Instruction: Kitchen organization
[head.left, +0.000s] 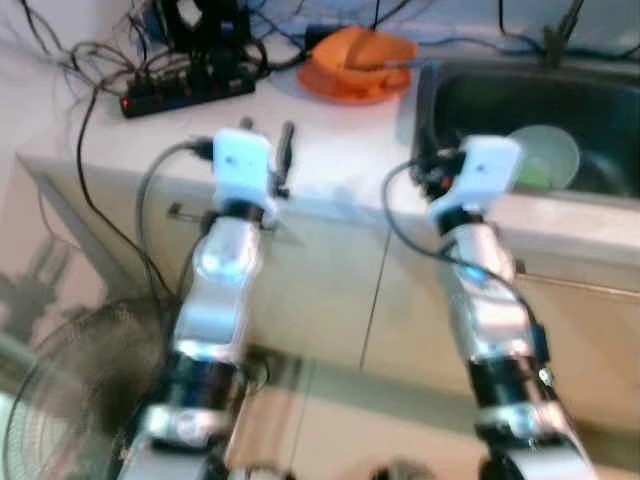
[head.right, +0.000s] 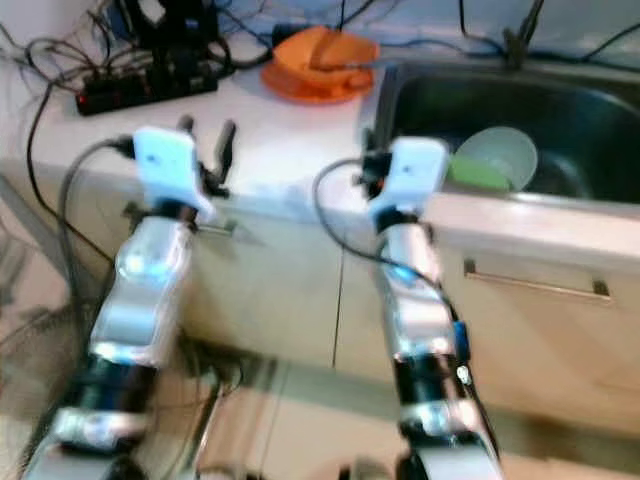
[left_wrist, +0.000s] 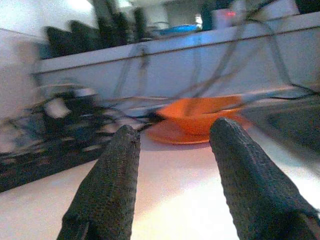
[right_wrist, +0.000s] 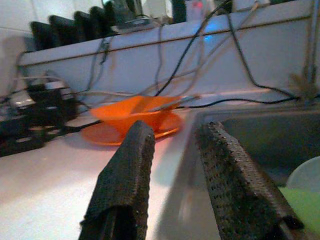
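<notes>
Left gripper open over counter. Orange bowl on plate at 1 o'clock. Right gripper open at sink edge. I'd creep forward and grip the rim squarely.

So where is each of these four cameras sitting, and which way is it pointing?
Left eye view: on the head, looking forward and down at the counter; both silver arms show, left gripper over the counter.
Right eye view: the head's other eye, same scene, right gripper at the sink edge.
Left wrist view: on the left wrist, looking along its open fingers at the orange bowl.
Right wrist view: on the right wrist, open fingers toward bowl and sink.
Shared: both wrist views see the orange bowl.
</notes>
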